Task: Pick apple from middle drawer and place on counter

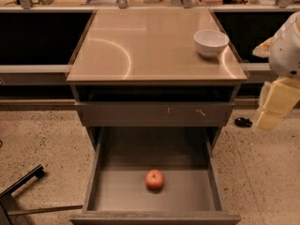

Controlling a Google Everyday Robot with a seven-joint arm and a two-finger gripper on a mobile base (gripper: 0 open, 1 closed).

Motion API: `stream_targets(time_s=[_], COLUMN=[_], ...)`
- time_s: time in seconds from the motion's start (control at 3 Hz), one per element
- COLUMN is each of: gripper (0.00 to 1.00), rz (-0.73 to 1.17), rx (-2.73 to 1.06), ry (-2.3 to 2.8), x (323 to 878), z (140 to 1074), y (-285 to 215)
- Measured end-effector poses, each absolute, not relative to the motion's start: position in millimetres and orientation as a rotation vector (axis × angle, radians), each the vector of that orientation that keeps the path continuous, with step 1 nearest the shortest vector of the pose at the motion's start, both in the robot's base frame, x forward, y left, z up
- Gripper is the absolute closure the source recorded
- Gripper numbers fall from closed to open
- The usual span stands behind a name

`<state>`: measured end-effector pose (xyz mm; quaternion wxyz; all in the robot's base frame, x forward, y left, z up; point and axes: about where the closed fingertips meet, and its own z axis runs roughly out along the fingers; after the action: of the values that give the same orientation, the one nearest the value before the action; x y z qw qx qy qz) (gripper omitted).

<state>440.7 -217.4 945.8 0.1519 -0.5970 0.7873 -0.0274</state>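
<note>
The apple point(154, 178), small and red-orange, lies on the flat grey bottom of the open middle drawer point(108, 191), near the centre and toward the front. The tan glossy counter point(140, 46) is above it. My gripper point(275, 104), a cream part hanging below the white arm point(288, 41), is at the right edge of the view. It is beside the cabinet at about the height of the upper drawer front, well above and to the right of the apple. It holds nothing that I can see.
A white bowl point(211, 41) stands on the counter near its right edge. The shut upper drawer front point(154, 114) with pale scratches overhangs the open drawer's back. A dark metal leg point(21, 184) lies on the speckled floor at left. A small black object point(243, 122) lies on the floor at right.
</note>
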Motion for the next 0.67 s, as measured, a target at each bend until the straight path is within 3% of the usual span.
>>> stream_targets(time_s=[0.67], gripper=[0.0], rz=[0.023], rx=[-1.667], ry=[2.323], x=[445.9], z=[830.0], y=[-210.8])
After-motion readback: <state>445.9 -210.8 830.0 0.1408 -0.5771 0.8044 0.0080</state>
